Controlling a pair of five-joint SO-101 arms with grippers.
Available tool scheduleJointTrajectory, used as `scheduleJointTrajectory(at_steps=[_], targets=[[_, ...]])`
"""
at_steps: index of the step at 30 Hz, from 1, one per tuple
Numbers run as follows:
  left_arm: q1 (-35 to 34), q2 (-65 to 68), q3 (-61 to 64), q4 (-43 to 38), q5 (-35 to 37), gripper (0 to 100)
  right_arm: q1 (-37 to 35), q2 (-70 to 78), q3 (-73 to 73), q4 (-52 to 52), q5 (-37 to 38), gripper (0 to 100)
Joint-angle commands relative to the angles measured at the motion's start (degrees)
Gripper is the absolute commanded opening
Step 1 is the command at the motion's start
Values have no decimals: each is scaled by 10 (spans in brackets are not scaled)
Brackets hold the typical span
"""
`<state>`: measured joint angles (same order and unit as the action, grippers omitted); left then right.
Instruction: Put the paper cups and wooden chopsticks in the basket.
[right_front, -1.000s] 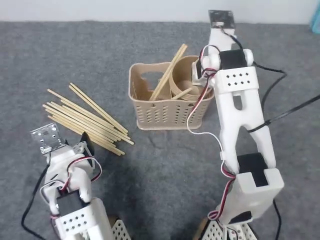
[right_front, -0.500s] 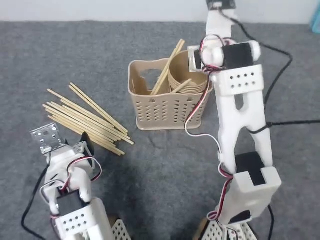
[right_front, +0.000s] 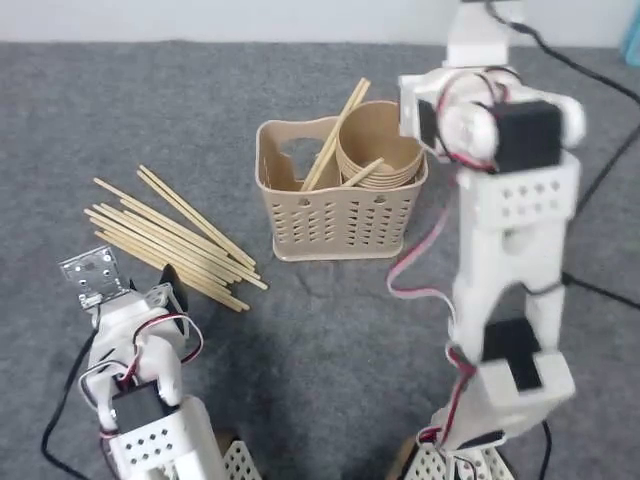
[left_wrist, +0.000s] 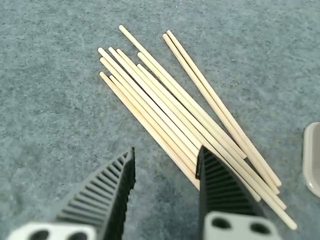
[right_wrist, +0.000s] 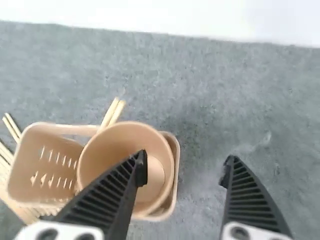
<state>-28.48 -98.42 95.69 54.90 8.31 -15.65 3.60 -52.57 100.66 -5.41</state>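
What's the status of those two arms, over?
Left gripper open, just above loose chopsticks on the mat. Right gripper open, high beside the basket. Cups stacked inside basket. Nothing blocking the loose chopsticks.

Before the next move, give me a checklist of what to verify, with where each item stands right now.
1. Are the paper cups in the basket: ok, stacked at one end.
2. Is the basket upright: ok.
3. Is the right tool open and empty: ok.
4. Is the left tool open and empty: ok.
5. Are all chopsticks in the basket: not ok, loose chopsticks lie on the carpet.
6. Is the left tool close to the loose chopsticks: ok.
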Motion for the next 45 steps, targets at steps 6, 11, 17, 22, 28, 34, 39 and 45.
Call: scheduleJointTrajectory(at_steps=[6,11,17,22,28,34,39,45], targets=[[-43,-5,-22,-1,24,192,10,-245,295,25,53,242],[-47,-4,-25,-20,25,190,38,-346,471,25,107,242],[-48,-4,-34,-40,25,188,108,-417,668,21,185,241],[-54,-3,-57,-12,25,188,188,-436,801,-27,204,241],[-54,-3,-97,7,22,188,238,-431,912,-129,165,151],[-54,107,-192,31,22,188,240,-432,1000,-218,117,22],[-55,314,-320,32,23,188,240,-436,1073,-309,87,26],[-104,533,-487,33,25,188,238,-436,1158,-409,85,31]])
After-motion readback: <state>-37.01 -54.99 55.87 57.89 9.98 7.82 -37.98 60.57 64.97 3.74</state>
